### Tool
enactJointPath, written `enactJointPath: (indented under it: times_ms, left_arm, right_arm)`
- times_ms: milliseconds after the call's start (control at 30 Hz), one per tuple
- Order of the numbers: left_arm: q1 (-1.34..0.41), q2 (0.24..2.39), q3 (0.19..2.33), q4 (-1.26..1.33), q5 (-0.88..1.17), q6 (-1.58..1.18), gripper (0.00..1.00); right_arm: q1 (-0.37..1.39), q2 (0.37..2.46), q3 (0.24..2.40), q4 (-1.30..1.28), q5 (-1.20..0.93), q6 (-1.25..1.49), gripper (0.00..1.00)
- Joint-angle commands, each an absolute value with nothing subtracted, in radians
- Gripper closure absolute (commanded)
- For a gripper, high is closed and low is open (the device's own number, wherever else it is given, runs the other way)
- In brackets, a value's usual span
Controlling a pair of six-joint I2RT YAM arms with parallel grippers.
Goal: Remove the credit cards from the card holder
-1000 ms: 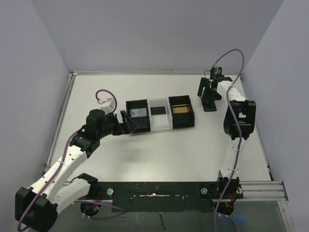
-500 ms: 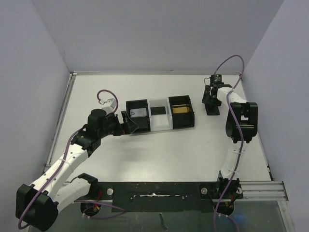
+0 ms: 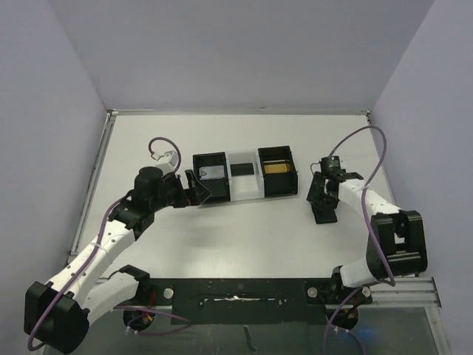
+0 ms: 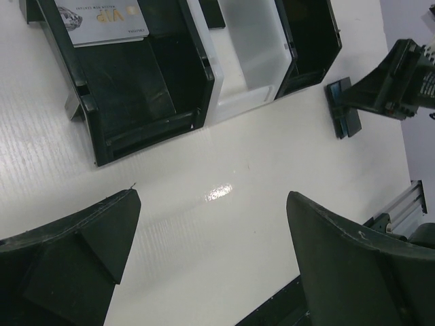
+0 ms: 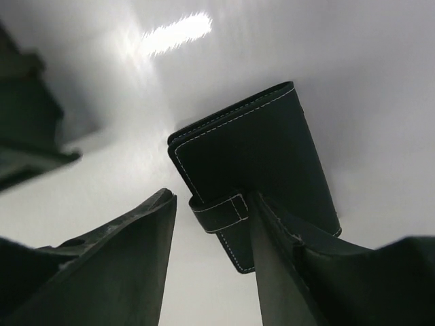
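Note:
The card holder, a black stitched wallet, lies folded shut on the white table with its tab toward my right gripper. That gripper's jaws stand partly apart. Its right finger rests against the holder, and bare table shows between the holder and the left finger. From above, the holder sits just in front of the right gripper. A pale grey credit card lies in the left black box and a gold one in the right box. My left gripper is open over bare table beside the left box.
Two black open-top boxes flank a white tray holding a small black rectangle. Grey walls close the table at back and sides. A metal rail runs along the near right edge.
The right gripper has swung from the back right corner toward the near middle, narrowing its jaws. The card holder came along with it. The left arm has barely moved.

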State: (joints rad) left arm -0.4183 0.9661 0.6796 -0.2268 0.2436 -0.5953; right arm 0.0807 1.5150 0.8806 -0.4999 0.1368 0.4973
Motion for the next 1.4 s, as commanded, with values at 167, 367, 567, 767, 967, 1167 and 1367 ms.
enactJointPath:
  times_ms: [167,367,567,767,967,1167,1367]
  left_arm:
    - [-0.423,1.002,0.732,-0.145,0.289,-0.603,0.12]
    - [-0.423,1.003,0.732,-0.158,0.3,-0.612,0.13]
    - [-0.423,0.954,0.699,-0.17,0.271,-0.621,0.13]
    - [-0.422,0.922,0.692,-0.191,0.25,-0.613,0.13]
    - [-0.422,0.937,0.698,-0.195,0.253,-0.605,0.13]
    - [-0.422,0.943,0.695,-0.178,0.263,-0.603,0.13]
    - [-0.422,0.947,0.69,-0.161,0.267,-0.604,0.13]
  right_arm:
    - [0.149,1.311,0.875,-0.679,0.208,0.563,0.43]
    - [0.196,1.388,0.927,-0.679,0.184,0.479,0.45]
    - [0.316,1.498,0.969,-0.704,0.278,0.486,0.44]
    - [0.357,1.574,0.996,-0.732,0.413,0.503,0.5]
    - [0.375,1.59,1.007,-0.731,0.424,0.517,0.64]
    - [0.391,1.525,1.003,-0.726,0.403,0.531,0.89]
    - [0.418,1.445,1.0,-0.734,0.322,0.566,1.0]
